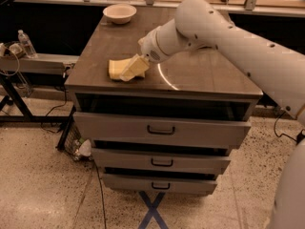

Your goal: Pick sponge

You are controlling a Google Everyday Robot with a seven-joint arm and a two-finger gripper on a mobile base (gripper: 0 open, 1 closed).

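Note:
The yellow sponge lies flat near the front left corner of the brown cabinet top. My gripper reaches down from the white arm at the right and sits right over the sponge's right part, with its pale yellow fingers overlapping the sponge. The right part of the sponge is hidden behind the fingers. The green bag is hidden behind my arm.
A white bowl stands at the back left of the cabinet top. Below the top are several drawers with dark handles. A water bottle stands on a low shelf at the left. Cables and a metal stand are on the floor at the left.

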